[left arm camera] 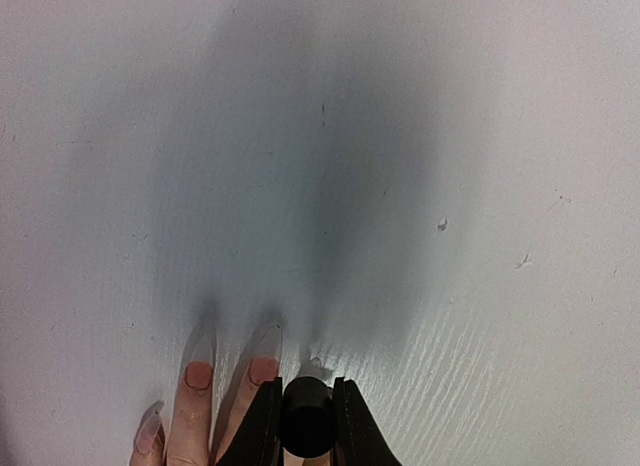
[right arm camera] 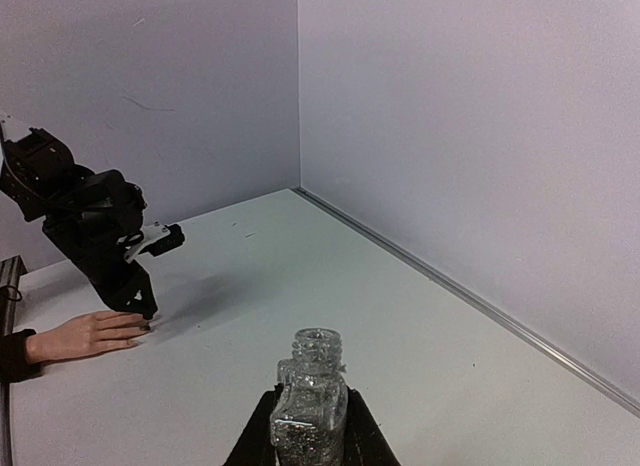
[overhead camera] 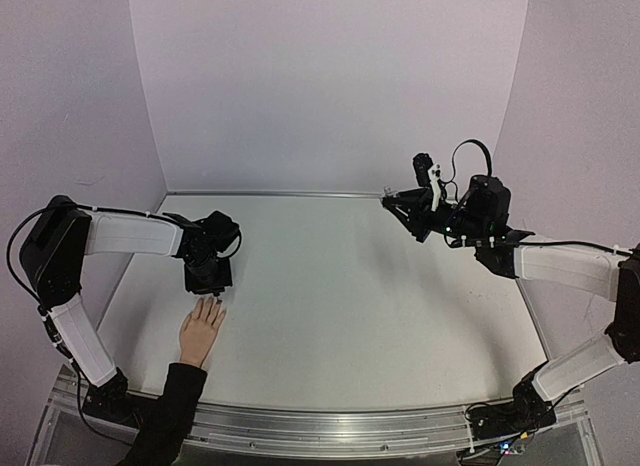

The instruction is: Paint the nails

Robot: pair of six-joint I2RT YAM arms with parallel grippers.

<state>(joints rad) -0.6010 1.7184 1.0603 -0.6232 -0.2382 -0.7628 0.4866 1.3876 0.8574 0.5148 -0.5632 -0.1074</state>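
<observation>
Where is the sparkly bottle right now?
It is on the right: the sparkly bottle sits uncapped between the fingers of the right gripper, low in the right wrist view, far across the table from the pale hand.

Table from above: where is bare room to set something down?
The white table is bare across its middle and right, from back wall to near metal rail. Crowded only near left, where the left arm's fingers, shut on a black cap, hover over the pale peach hand.
</observation>
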